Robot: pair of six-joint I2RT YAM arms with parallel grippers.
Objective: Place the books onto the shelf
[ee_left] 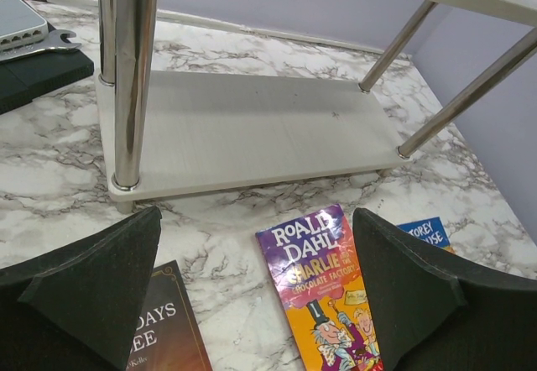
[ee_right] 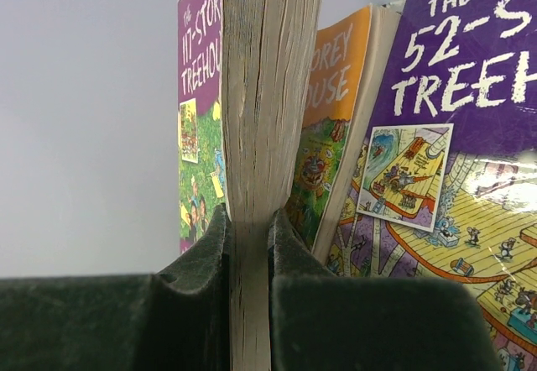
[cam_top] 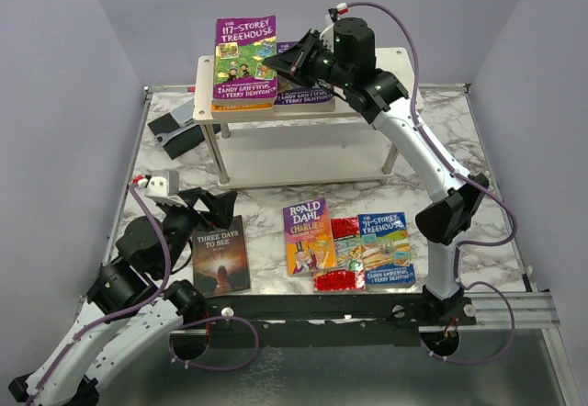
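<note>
Pinching: right jaws clamp the 117-Storey book point(cam_top: 245, 57) by its page edge, over an orange book point(ee_right: 336, 86) on the top board of the shelf point(cam_top: 303, 153) | handling: likely light, floppy, glossy covers may slip; a hold near the spine seems firmer | beside: 52-Storey book point(ee_right: 453, 136) crowds the spot | left jaws spread above counter point(cam_top: 487, 140); Roald Dahl point(cam_top: 308, 236), dark book point(cam_top: 220, 257) unshelved

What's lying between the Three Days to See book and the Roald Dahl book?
Only bare marble table, shown in both the top and left wrist views.
</note>
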